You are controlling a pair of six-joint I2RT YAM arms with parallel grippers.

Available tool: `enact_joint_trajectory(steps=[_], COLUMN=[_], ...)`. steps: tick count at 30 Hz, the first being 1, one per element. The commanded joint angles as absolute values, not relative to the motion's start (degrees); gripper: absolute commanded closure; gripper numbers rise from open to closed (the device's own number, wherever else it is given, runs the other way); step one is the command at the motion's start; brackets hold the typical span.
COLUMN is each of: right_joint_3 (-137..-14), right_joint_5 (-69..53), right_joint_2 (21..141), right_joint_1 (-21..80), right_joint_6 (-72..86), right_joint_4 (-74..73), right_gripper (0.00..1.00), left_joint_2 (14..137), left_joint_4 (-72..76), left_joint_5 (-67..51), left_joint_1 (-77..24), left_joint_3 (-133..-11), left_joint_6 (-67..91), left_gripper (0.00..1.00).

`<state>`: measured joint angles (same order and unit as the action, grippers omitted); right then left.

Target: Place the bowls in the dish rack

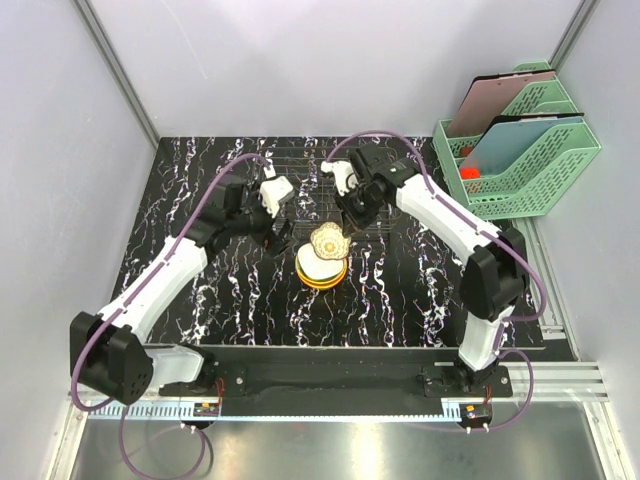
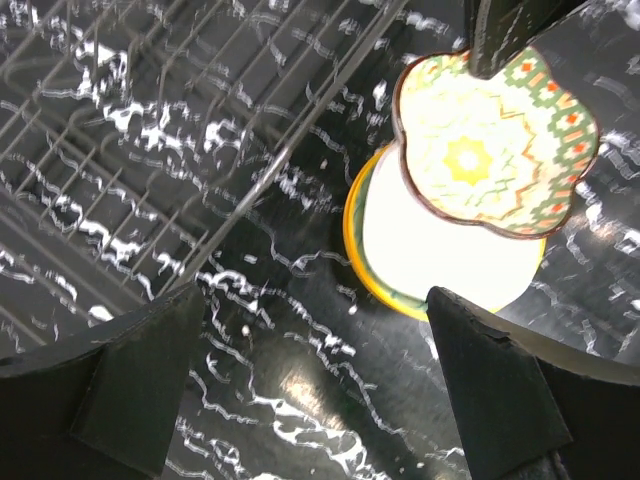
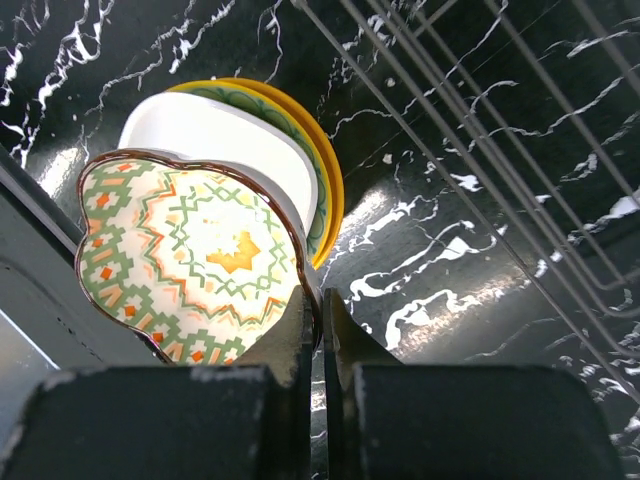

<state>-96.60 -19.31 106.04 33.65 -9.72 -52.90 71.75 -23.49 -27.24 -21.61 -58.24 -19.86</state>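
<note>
A stack of bowls (image 1: pixel 320 268) stands on the black marble table, white inside a yellow and orange one (image 3: pixel 330 180). My right gripper (image 3: pixel 321 310) is shut on the rim of a scalloped bowl with a green and orange patterned inside (image 3: pixel 190 255) and holds it just above the stack (image 2: pixel 440 260); that bowl also shows in the top view (image 1: pixel 328 241) and the left wrist view (image 2: pixel 497 140). My left gripper (image 2: pixel 315 375) is open and empty, well above the table left of the stack. The wire dish rack (image 1: pixel 310 190) lies behind, also in the left wrist view (image 2: pixel 150 130) and right wrist view (image 3: pixel 520 120).
Two green mesh file trays (image 1: pixel 525 150) stand at the back right, holding pink and dark boards and an orange item (image 1: pixel 469 172). Grey walls enclose the table on three sides.
</note>
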Motion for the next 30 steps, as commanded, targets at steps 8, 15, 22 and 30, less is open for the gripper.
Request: enact_joint_trajectory(steps=[8,15,22,30], right_joint_3=[-103.0,-104.6,-105.8,-107.2], right_joint_5=[-14.9,-13.2,-10.2,-6.3], right_joint_2=[102.1,102.2,101.7,100.7], right_joint_1=[35.2,35.6,35.6,35.6], right_joint_6=[-11.2,-10.8,-10.7,-9.6], right_joint_4=[-54.5,-54.5,-54.1,-53.3], right_gripper=[1.0,1.0,1.0,1.0], left_joint_2=[76.8,80.6,83.2,85.6], left_joint_4=[-22.0,-22.6,-23.0,-23.0], left_joint_5=[-31.0,-30.6,-26.5,-27.7], left_joint_1=[-23.8,-24.4,-26.4,-26.5], left_joint_3=[-68.4,-72.6,-73.7,-74.3], left_joint_6=[-12.7,-7.7,-4.3,-1.3], left_gripper=[0.01,0.01,0.03,0.36])
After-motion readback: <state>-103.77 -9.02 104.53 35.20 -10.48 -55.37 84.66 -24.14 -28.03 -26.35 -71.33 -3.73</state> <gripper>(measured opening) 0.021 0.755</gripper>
